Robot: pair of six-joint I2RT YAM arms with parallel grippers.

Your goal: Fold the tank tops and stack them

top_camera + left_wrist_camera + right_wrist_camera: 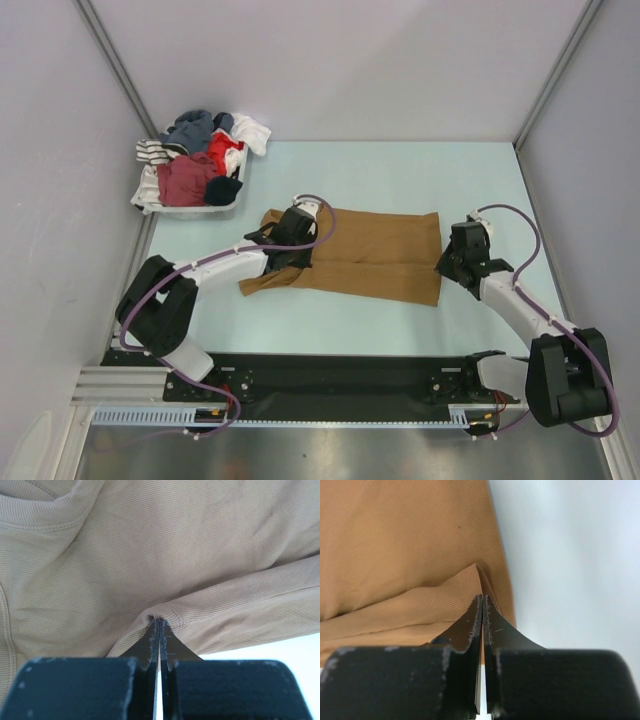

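The tan-brown tank top [370, 255] lies spread on the pale table, its straps to the left and its hem to the right. My left gripper [290, 250] is shut on a pinched fold of the top near the strap end; in the left wrist view the cloth [165, 570] bunches at the fingertips [159, 623]. My right gripper [450, 262] is shut on the hem edge; in the right wrist view the cloth [405, 555] rises in a small peak at the fingertips [483, 599]. A dark maroon red top [187, 180] lies in the clothes pile at the back left.
A white basket [215, 208] at the back left holds mixed clothes: striped, blue, red and white pieces. Grey walls stand on the left, back and right. A black rail [330, 380] runs along the near table edge between the arm bases.
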